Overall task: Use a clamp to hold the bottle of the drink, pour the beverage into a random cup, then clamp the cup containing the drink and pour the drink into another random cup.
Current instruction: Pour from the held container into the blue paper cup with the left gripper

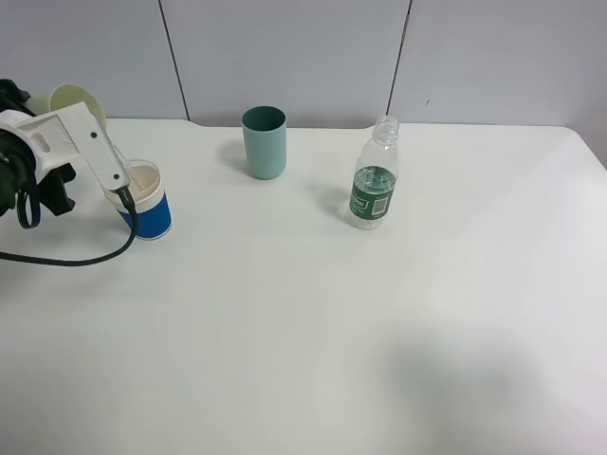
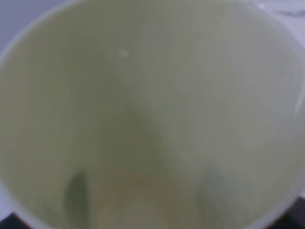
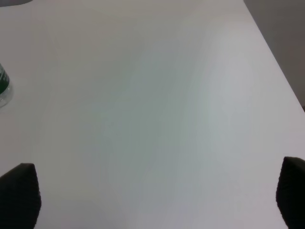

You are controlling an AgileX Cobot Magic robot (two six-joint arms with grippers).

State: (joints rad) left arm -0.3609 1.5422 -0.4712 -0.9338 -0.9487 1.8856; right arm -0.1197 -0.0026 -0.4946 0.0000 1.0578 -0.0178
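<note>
Filling the left wrist view almost entirely, the pale yellow-green plastic cup (image 2: pixel 152 114) shows only its smooth blurred interior, and the left end effector is clamped on the cup. Tilted at the counter's (image 1: pixel 313 341) far left, it hangs over the blue-and-white paper cup (image 1: pixel 147 204), well apart from the upright teal plastic tumbler (image 1: pixel 265 142) and the uncapped clear plastic bottle with green label (image 1: pixel 374 180). Dark fingertips (image 3: pixel 19 193) of the right end effector (image 3: pixel 155 195) stand wide apart above bare white counter.

Left jaws clamped on blurred pale cup (image 2: pixel 152 114), bottle (image 3: pixel 4 88) edge-cropped, perhaps.
</note>
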